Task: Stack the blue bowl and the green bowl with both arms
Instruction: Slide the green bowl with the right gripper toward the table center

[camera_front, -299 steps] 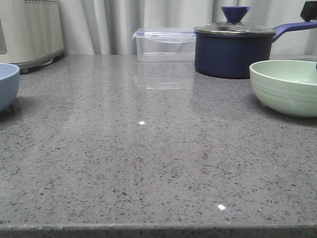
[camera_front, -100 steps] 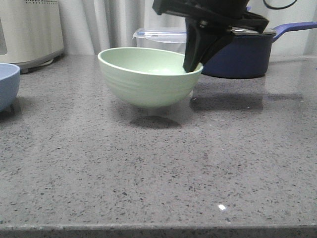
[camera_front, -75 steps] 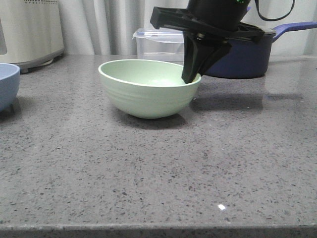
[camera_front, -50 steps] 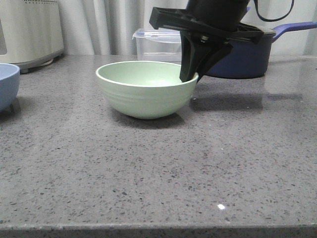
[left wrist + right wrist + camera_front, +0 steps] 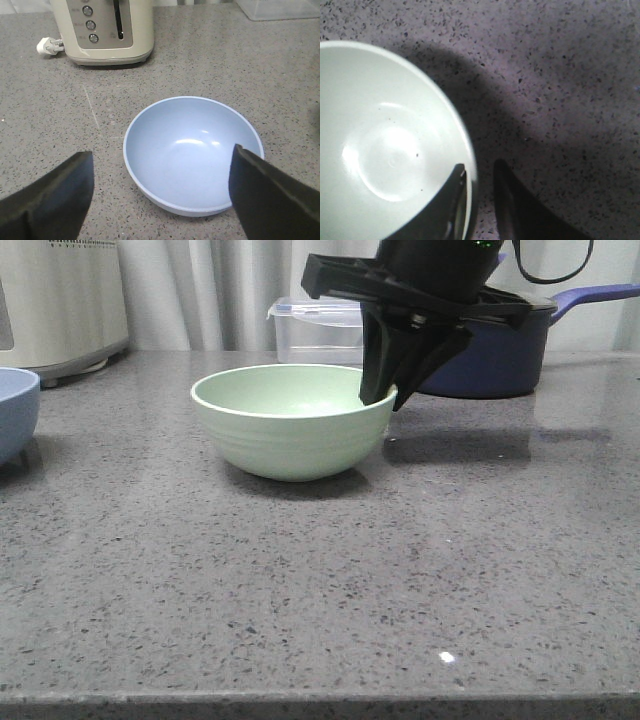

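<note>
The green bowl (image 5: 290, 430) stands upright on the grey counter, at the middle. My right gripper (image 5: 380, 395) comes down over its right rim. In the right wrist view one finger (image 5: 452, 200) lies inside the green bowl (image 5: 385, 150) against its wall. The other finger (image 5: 512, 205) is outside, with a strip of counter showing between it and the rim, so the right gripper (image 5: 477, 167) is slightly open. The blue bowl (image 5: 15, 420) sits at the far left edge. The left gripper (image 5: 163, 150) hovers wide open and empty above the blue bowl (image 5: 192, 155).
A cream toaster (image 5: 60, 300) stands at the back left, just beyond the blue bowl (image 5: 102, 27). A clear lidded box (image 5: 320, 330) and a navy saucepan (image 5: 480, 350) with its handle pointing right stand at the back, behind the right arm.
The right gripper carried the green bowl from the right side to the middle and lowered it onto the counter. The bowl has shifted a little to the left since it was set down.
</note>
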